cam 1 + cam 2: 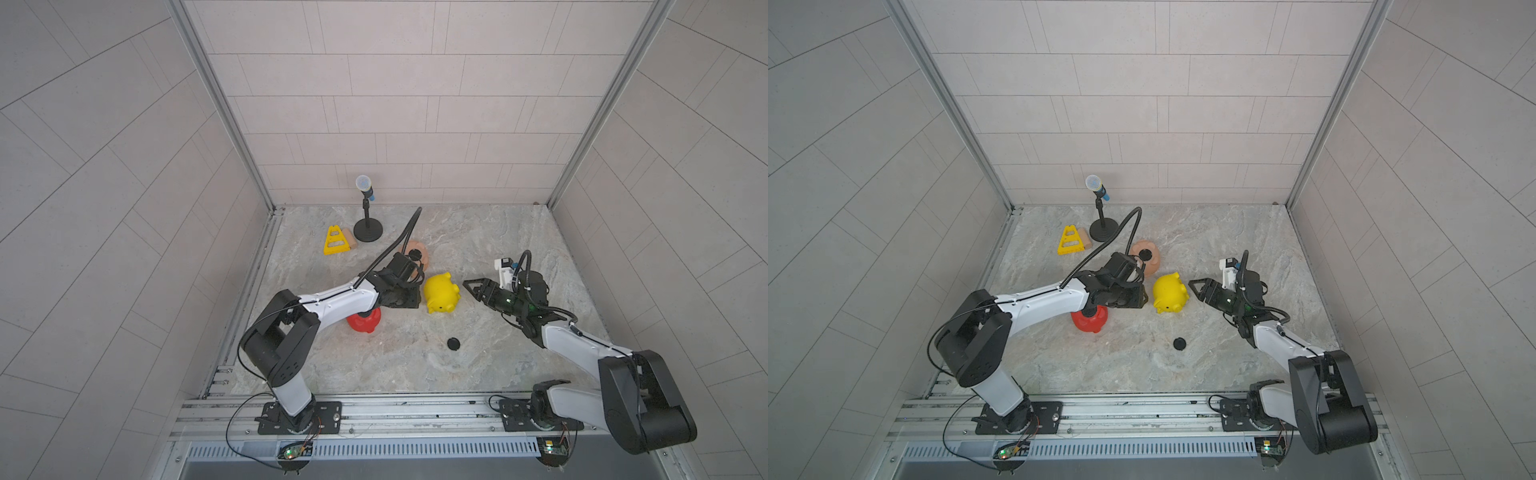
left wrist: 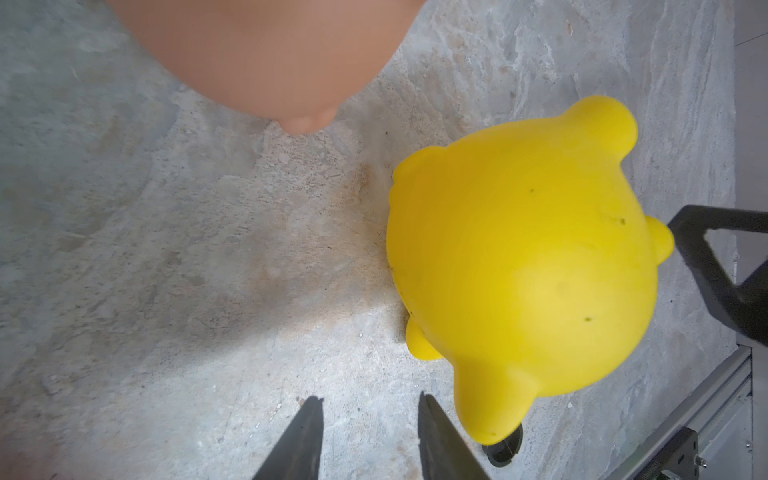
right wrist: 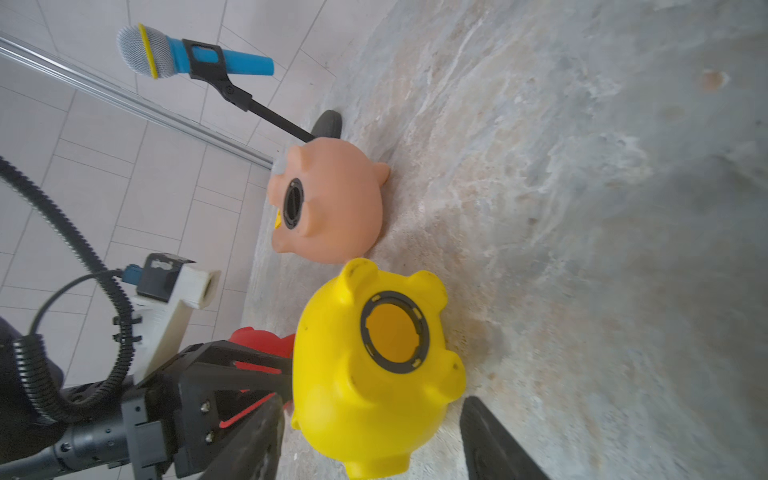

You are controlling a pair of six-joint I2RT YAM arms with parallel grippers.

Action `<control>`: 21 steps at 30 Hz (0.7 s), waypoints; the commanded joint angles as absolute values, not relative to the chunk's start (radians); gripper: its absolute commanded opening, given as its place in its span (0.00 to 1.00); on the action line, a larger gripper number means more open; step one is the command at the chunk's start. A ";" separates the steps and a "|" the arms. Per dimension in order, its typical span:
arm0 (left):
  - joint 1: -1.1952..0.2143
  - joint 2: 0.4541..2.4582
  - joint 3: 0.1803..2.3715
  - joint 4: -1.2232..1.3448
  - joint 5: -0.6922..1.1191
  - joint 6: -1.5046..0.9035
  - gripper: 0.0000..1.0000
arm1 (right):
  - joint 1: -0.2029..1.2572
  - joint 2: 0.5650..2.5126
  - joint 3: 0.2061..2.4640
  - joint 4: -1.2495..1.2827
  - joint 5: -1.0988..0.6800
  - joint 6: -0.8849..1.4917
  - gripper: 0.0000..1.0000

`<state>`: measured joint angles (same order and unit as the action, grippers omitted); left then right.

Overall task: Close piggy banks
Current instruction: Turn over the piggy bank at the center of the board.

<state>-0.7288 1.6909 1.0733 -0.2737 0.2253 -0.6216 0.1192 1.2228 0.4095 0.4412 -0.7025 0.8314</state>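
Note:
In both top views the yellow piggy bank [image 1: 441, 293] [image 1: 1168, 293] lies on its side mid-table. Its round belly hole [image 3: 395, 332] is uncovered and faces my right gripper [image 3: 370, 401]. That gripper [image 1: 471, 286] is open, both fingers still short of the pig, to its right. The left gripper [image 2: 368, 399] hovers open and empty just left of the pig [image 2: 519, 266]. Behind them, the peach-pink piggy bank [image 1: 424, 259] has a black plug [image 3: 293, 203] in its belly. Mostly hidden under my left arm is the red piggy bank [image 1: 365, 324]. A loose black plug [image 1: 453, 343] lies in front.
A toy microphone on a black stand [image 1: 368, 230] is at the back left. A yellow triangular frame [image 1: 336, 241] and a small tan block [image 1: 350, 240] lie beside it. Tiled walls close three sides. A metal rail [image 1: 415, 409] runs along the front.

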 commanded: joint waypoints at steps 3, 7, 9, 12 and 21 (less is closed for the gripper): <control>-0.726 1.677 1.095 -0.256 0.235 -0.633 0.42 | 0.156 1.262 0.449 0.495 -0.734 0.864 0.68; -0.726 1.681 1.097 -0.255 0.236 -0.633 0.42 | 0.173 1.300 0.449 0.532 -0.749 0.885 0.69; -0.726 1.682 1.098 -0.255 0.238 -0.633 0.42 | 0.178 1.320 0.452 0.537 -0.749 0.885 0.69; -0.726 1.686 1.101 -0.256 0.238 -0.633 0.42 | 0.188 1.345 0.452 0.559 -0.746 0.890 0.69; -0.726 1.695 1.110 -0.268 0.239 -0.624 0.41 | 0.215 1.405 0.461 0.600 -0.764 0.917 0.69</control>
